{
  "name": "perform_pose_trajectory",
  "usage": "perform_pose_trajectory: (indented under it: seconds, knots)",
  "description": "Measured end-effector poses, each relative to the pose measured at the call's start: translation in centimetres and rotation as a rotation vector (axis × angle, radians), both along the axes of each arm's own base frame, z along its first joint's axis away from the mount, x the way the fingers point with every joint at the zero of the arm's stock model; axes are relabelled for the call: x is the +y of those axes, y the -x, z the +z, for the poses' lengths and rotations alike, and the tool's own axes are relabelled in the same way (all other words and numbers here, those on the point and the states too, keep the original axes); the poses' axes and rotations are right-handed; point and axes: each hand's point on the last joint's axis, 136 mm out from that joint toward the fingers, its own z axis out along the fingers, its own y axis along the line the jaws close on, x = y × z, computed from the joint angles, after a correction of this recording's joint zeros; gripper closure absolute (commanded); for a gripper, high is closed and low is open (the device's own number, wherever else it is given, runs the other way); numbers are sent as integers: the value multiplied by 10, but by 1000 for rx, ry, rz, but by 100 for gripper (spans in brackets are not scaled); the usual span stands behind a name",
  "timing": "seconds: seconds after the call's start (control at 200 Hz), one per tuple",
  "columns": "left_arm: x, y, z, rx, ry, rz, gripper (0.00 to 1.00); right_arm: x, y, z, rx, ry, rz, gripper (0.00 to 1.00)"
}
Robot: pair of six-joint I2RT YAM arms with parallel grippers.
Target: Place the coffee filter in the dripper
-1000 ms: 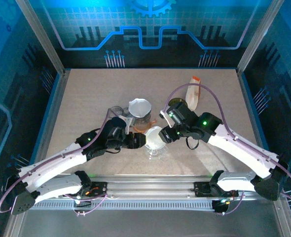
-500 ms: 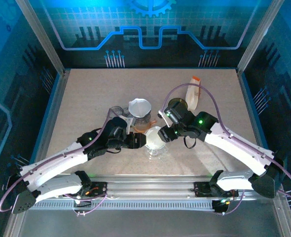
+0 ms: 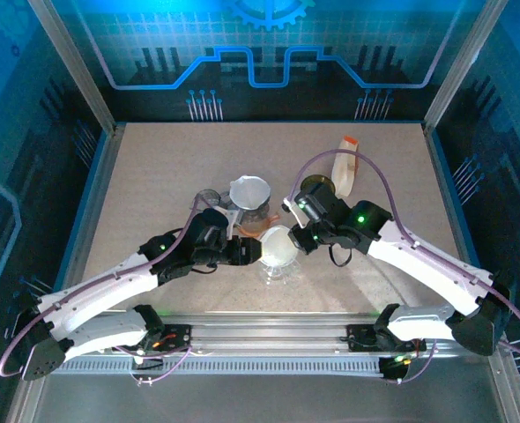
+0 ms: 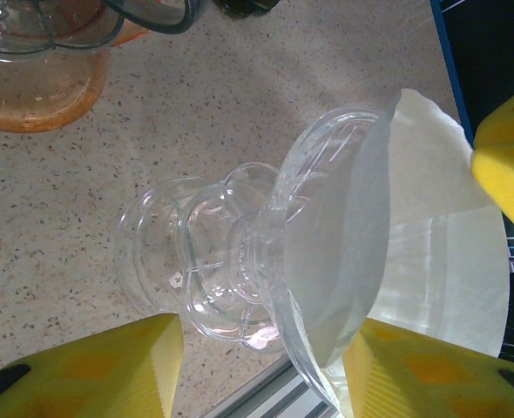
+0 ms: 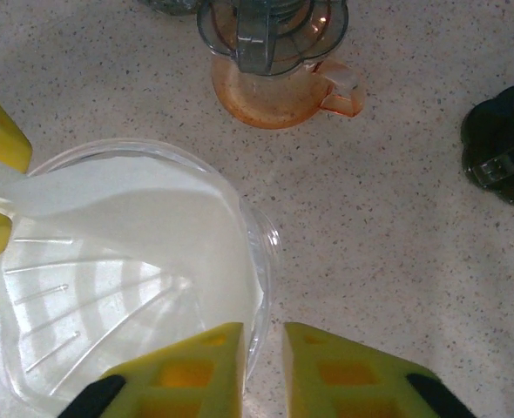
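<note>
Well, white paper filter (image 5: 152,226) — creased; lies inside clear ribbed dripper (image 5: 48,324).

Robot test cell, lab-type setup. Speckled bench (image 3: 163,167) boxed in by aluminium frame posts (image 3: 70,63). Blue printed panels (image 3: 348,44) with gear and circuit graphics stand behind and beside the bench. Extrusion rail (image 3: 269,342) along the bench's near edge carries both arm bases (image 3: 159,335).

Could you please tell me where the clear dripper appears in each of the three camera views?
Top external: dripper at picture centre, slightly low.
Left wrist: dripper mid-frame, side-on, base pointing left.
Right wrist: dripper lower left, mouth facing the camera.
Shared landmark: the orange-tinted server, beside the dripper in all three.
</note>
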Motion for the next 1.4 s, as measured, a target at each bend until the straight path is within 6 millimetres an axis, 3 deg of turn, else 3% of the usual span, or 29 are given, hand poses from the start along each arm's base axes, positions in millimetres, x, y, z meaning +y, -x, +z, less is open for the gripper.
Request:
perform_pose_trajectory:
  seconds: [0.07,0.735,1.046,1.186,1.401]
  knots:
    - [0,0,0,0,0,0,48,1,1,0,-1,0,3,100]
    - [-3,-2,-2,6,4,6,43,8,7,-14,-28,81,35,100]
    - [1,-4,13,-37,38,22,44,7,6,-14,-38,91,31,100]
    - [3,-8,18,-43,62,47,55,7,6,-14,-42,94,30,100]
    - [5,-8,11,-29,54,58,62,7,6,-14,-42,94,30,100]
